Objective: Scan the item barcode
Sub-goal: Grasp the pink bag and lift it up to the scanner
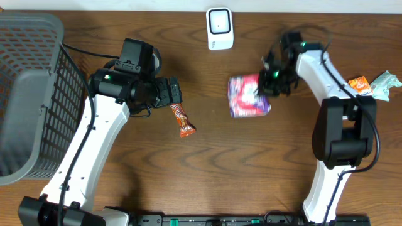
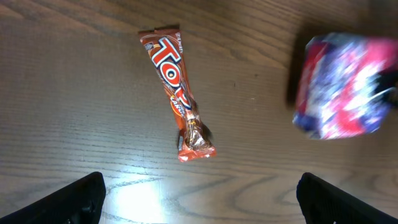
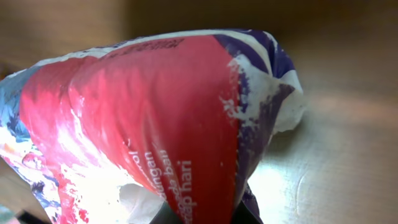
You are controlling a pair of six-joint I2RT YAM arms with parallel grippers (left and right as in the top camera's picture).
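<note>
Right end effector [image 1: 269,80] clamped shut on right edge of plastic pack [image 1: 248,96] (pink and purple, crinkled). Pack sits near middle of desk [image 1: 207,163], below and slightly right of white scanner [image 1: 220,28]; cannot tell whether it is lifted off wood. Left end effector [image 1: 174,92] fingers wide apart, holding nothing, high above orange candy bar [image 1: 183,121], which lies flat. Grey basket [image 1: 31,94] at far left. Two small wrappers [image 1: 372,83] at right edge.
</note>
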